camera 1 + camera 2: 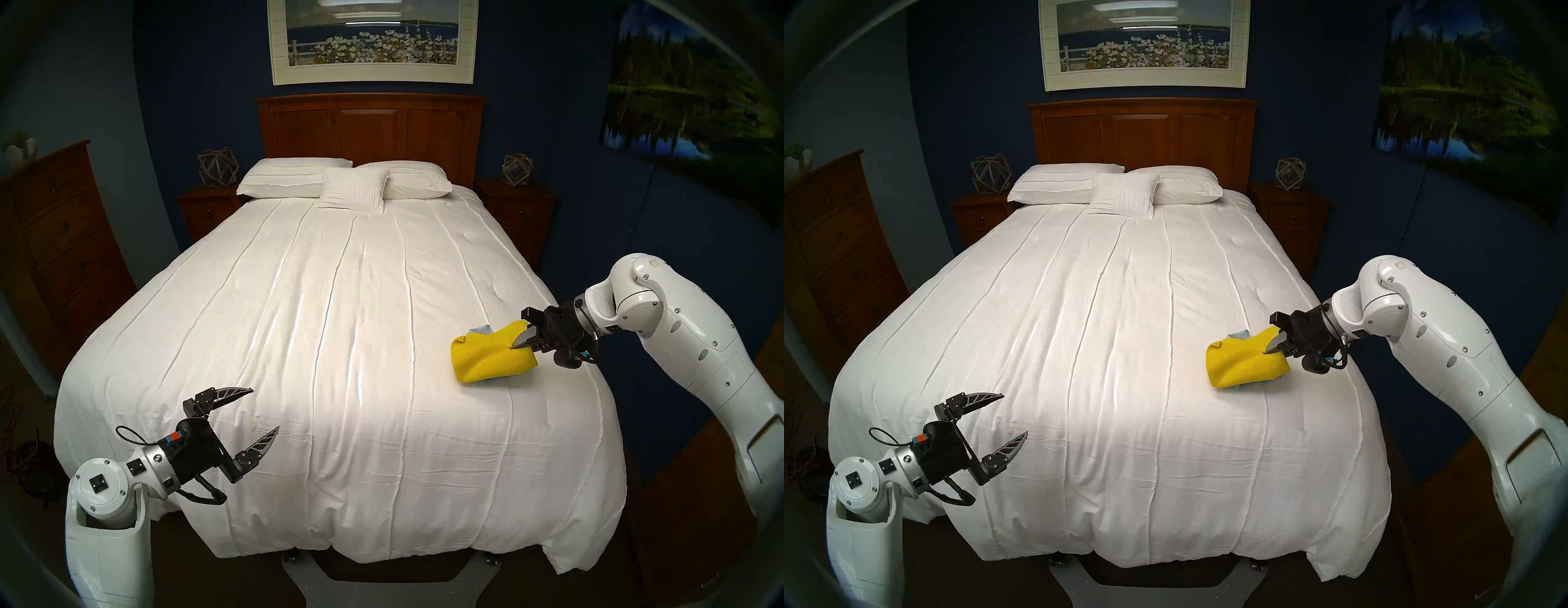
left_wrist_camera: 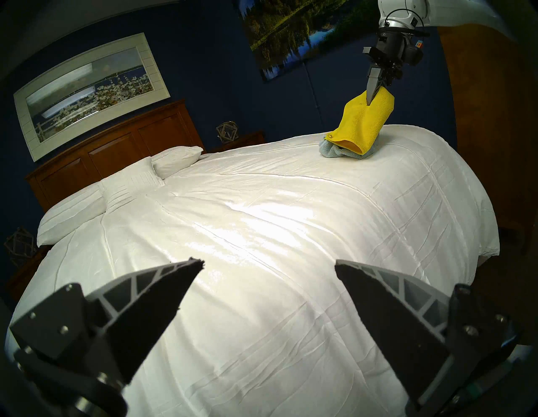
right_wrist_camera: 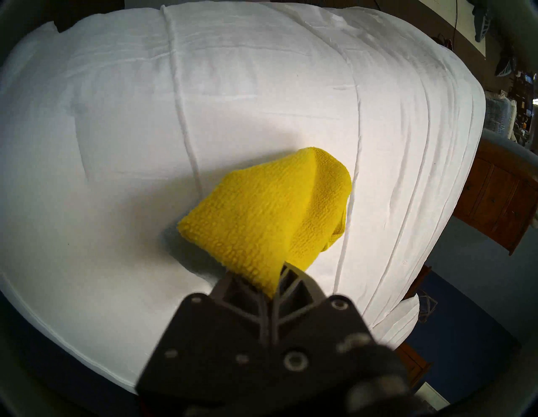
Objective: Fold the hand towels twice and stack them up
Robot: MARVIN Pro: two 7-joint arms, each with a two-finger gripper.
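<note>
Left wrist view: right gripper pinches yellow towel, hanging steeply onto grey-blue towel.

Bedspread middle open (towel pile blocks right edge)

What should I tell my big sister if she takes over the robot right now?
Right gripper: jaws shut on one edge of the yellow towel, lifting it.
Left gripper: jaws open, holding nothing, low by the bed's near left corner.
Grey-blue towel: on the white bedspread near its right edge, bunched under the yellow one.
Done: yellow towel folded and resting partly on the grey-blue one.
Left: whether the grey-blue towel is folded cannot be told; lay the yellow towel flat on it and let go.
</note>
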